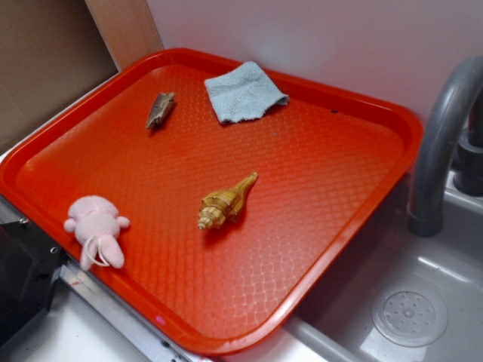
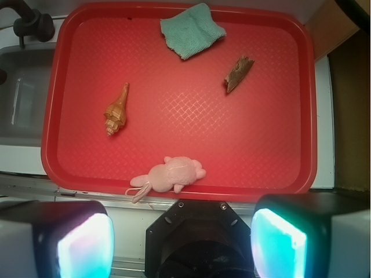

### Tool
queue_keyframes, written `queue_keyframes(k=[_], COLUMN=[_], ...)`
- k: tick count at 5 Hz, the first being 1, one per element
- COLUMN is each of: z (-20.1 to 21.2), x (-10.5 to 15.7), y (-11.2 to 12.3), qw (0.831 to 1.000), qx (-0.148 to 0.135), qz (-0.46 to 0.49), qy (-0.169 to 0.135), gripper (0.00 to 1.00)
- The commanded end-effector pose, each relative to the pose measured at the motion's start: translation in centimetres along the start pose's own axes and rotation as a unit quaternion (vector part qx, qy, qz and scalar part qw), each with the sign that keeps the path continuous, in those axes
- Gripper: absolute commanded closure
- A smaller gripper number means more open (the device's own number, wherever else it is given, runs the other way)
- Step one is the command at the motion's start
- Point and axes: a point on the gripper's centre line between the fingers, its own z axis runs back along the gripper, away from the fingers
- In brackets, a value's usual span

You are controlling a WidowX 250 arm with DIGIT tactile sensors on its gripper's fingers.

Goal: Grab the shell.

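— Claw [image 2: 182,237]? Spread wide, holding nothing, hanging above the tray's [image 2: 179,182] near rim.
— Shell [image 2: 116,110]? Lying left of centre on the tray, well apart. Approach step, likely; next, shift left, descend, close across the ribbed body.

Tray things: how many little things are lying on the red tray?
4. The shell lies near the middle, the pink plush toy at the front edge, the blue cloth at the back, and the brown-grey pointed piece beside it. Nothing looks hidden.
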Motion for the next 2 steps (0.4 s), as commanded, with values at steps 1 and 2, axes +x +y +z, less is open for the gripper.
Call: queue_keyframes(k=[1,2], z=[0.0,-2.1], x=[0.0,1.0], y=[0.0,-1.8], qw=[1.000,0.996], qx=[0.000,0.017], qz=[0.000,0.082], qy=[0.000,-0.004], gripper=[0.00,0.00])
